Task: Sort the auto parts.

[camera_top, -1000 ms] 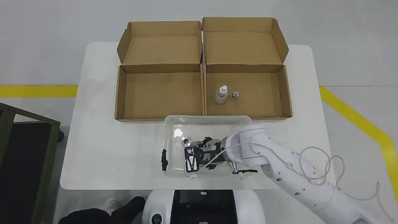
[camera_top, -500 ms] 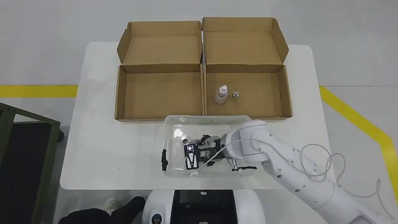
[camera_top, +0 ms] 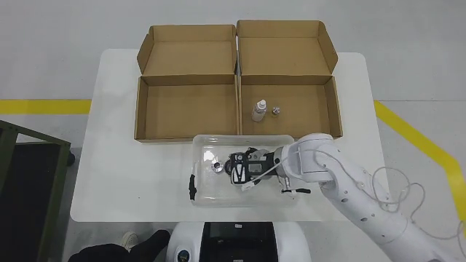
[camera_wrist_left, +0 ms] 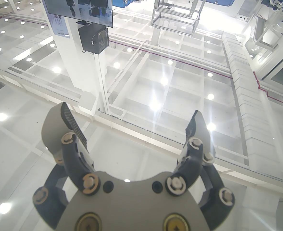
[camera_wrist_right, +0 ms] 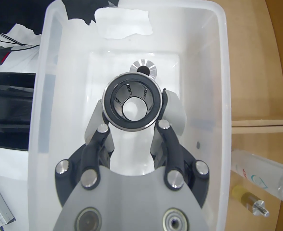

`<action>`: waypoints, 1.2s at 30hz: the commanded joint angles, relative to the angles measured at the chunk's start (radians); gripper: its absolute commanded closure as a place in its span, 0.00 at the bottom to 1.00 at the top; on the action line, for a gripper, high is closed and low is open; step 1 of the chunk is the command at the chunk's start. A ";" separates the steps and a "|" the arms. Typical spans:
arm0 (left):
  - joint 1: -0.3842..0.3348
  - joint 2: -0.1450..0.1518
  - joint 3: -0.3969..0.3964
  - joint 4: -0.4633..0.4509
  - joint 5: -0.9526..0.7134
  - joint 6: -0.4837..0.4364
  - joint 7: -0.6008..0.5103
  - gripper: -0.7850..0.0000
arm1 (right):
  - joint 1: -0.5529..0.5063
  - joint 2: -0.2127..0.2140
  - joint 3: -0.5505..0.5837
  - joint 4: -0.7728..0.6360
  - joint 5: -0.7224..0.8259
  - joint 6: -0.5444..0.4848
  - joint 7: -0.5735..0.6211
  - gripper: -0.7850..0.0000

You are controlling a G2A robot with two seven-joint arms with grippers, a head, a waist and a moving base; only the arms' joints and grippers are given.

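My right gripper [camera_wrist_right: 131, 111] is shut on a steel linear bearing [camera_wrist_right: 132, 105], a hollow cylinder with a black rim, held above the floor of the clear plastic bin [camera_wrist_right: 47, 78]. From above, the right gripper [camera_top: 238, 169] and the bearing [camera_top: 237, 169] sit over the bin [camera_top: 200, 196] at the table's front. A small ribbed metal part [camera_wrist_right: 145, 67] lies on the bin floor just beyond the bearing and appears from above as the metal part [camera_top: 217, 167]. My left gripper [camera_wrist_left: 131, 121] is open and points up at the ceiling, holding nothing.
Two open cardboard boxes stand behind the bin: the left box [camera_top: 145, 113] and the right box [camera_top: 331, 113]. The right one holds a small clear bottle [camera_top: 259, 110] and a small metal piece [camera_top: 276, 109]. Black tape [camera_wrist_right: 91, 4] sticks to the bin's left rim.
The right gripper has taken up the bearing, lifted, and shifted back and to the right inside the bin. The metal part on the bin floor stays put.
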 commanded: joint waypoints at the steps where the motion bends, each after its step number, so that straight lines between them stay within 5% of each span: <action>1: 0.000 0.000 0.000 0.000 0.000 0.000 0.000 0.00 | -0.005 0.004 0.012 0.004 -0.009 0.012 0.009 1.00; 12: 0.000 0.000 0.000 0.000 0.000 0.000 0.000 0.00 | -0.013 0.007 0.003 0.065 -0.017 0.034 0.033 1.00; 13: 0.000 0.000 0.000 0.000 0.000 0.000 0.000 0.00 | -0.012 0.007 0.002 0.071 -0.018 0.037 0.034 0.92; 17: 0.000 0.000 0.000 0.000 0.000 0.000 0.000 0.00 | -0.011 0.007 -0.004 0.078 -0.020 0.042 0.047 0.19; 18: 0.000 0.000 0.000 0.000 0.000 0.000 0.000 0.00 | -0.010 0.007 -0.006 0.078 -0.019 0.043 0.051 0.08; 30: 0.000 0.000 0.000 0.000 0.000 0.000 0.000 0.00 | -0.011 0.012 -0.004 -0.002 -0.031 0.042 0.051 0.12; 36: 0.000 0.000 0.000 0.000 0.000 0.000 0.000 0.00 | -0.001 0.008 -0.017 0.008 -0.047 0.054 0.047 0.29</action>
